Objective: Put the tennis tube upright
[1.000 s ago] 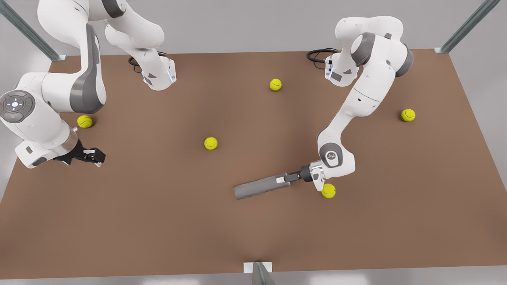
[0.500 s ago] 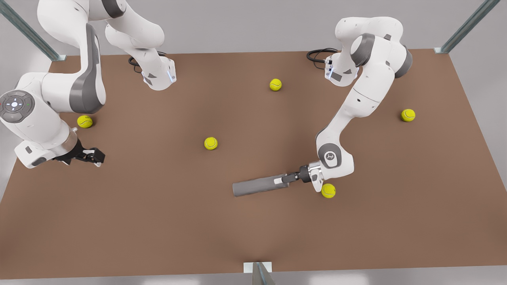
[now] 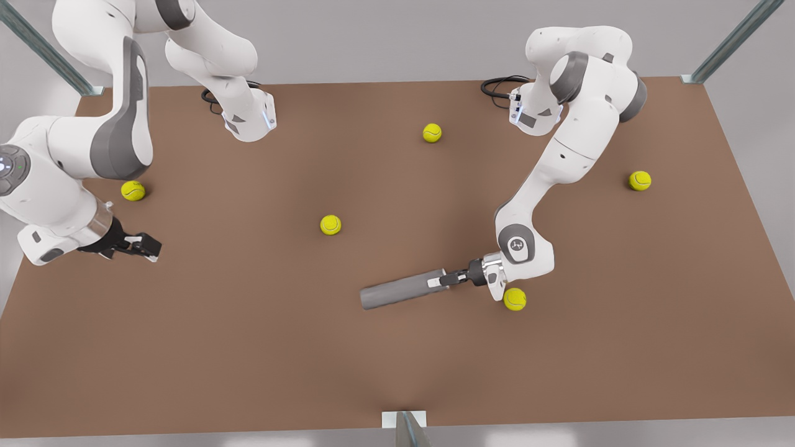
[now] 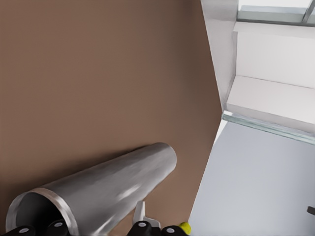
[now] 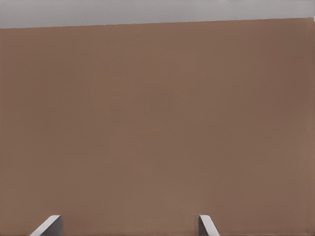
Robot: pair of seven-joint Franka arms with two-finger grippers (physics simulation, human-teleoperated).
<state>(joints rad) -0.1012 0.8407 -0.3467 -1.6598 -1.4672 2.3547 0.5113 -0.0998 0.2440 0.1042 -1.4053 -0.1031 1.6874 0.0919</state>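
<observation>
The tennis tube [image 3: 400, 290] is a dull grey cylinder lying nearly flat on the brown table [image 3: 248, 347], right of centre in the front view. My left gripper [image 3: 444, 280] is shut on the tube's end that points toward the front view's right. In the left wrist view the tennis tube [image 4: 108, 187] shows its hollow end with a pale rim, and one white fingertip [image 4: 141, 212] presses its outer wall. My right gripper [image 3: 146, 245] waits low over the table at the front view's left, its fingers open over bare table [image 5: 128, 226].
Several yellow-green tennis balls lie around: one [image 3: 515, 299] just beside the left wrist, one [image 3: 330, 225] mid-table, one [image 3: 133, 190] near the right arm, one [image 3: 432, 133] at the back, one [image 3: 640, 180] far right. The arm bases [image 3: 248, 121] stand at the back edge.
The left gripper and the tube have shifted slightly toward the front view's left and back. The right arm has drifted a little toward the front view's left.
</observation>
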